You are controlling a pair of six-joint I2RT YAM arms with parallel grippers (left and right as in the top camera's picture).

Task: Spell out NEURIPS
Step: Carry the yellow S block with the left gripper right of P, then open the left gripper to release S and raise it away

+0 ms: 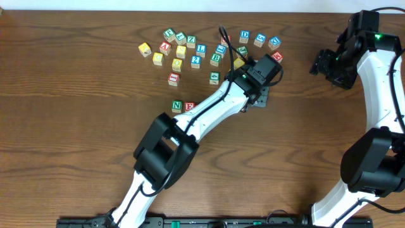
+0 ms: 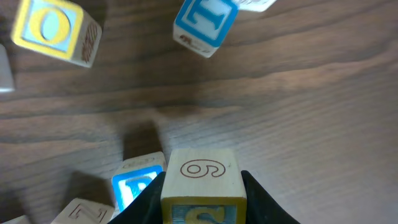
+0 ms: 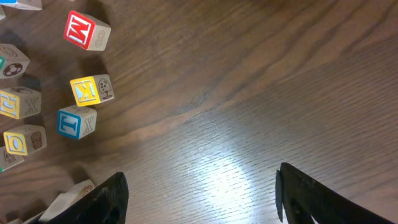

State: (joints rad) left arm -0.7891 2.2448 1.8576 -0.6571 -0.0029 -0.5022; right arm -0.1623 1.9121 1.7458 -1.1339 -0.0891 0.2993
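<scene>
The left hand (image 2: 200, 190) pinches a pale wooden cube (image 2: 200, 169), square-edged, a looping figure outlined on its top face. The right hand (image 3: 200, 183) gapes wide, holding nothing. The green-lettered N cube (image 1: 176, 106) and red-lettered E cube (image 1: 189, 107) sit side by side on the dark, grained wooden bench (image 1: 76, 126)

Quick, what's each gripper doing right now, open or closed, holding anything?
Left gripper: closed on a wooden block.
Right gripper: open, holding nothing.
</scene>
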